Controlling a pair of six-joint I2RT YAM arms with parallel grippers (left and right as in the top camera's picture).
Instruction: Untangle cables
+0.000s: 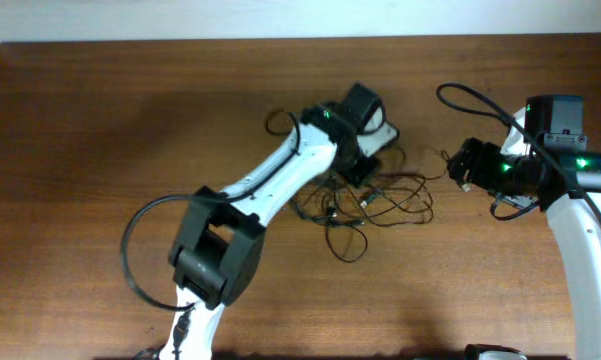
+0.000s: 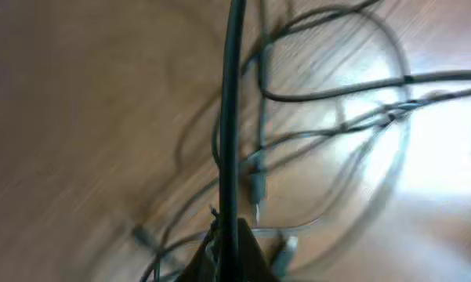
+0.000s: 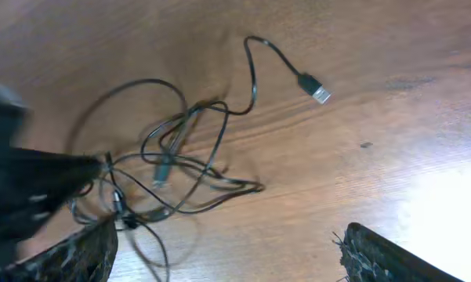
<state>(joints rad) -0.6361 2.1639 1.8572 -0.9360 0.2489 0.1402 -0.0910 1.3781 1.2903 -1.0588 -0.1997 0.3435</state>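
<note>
The cables (image 1: 375, 207) lie as a loose tangle of thin black cords on the wooden table, mid-frame in the overhead view. My left gripper (image 1: 357, 170) is raised a little over the tangle's upper part. In the left wrist view its jaws (image 2: 235, 249) are shut on one black cord (image 2: 232, 117) that runs straight up the frame, with other blurred strands (image 2: 337, 125) behind it. My right gripper (image 1: 461, 166) hovers to the right of the tangle, open and empty. The right wrist view shows its fingers (image 3: 227, 258) wide apart, the tangle (image 3: 176, 168) and a silvery USB plug (image 3: 317, 91).
The left arm (image 1: 270, 180) crosses the table from the lower left to the middle. It also shows blurred at the left edge of the right wrist view (image 3: 19, 188). A thick arm cable loops at the left (image 1: 130, 250). The table's far edge meets a white wall (image 1: 280, 20).
</note>
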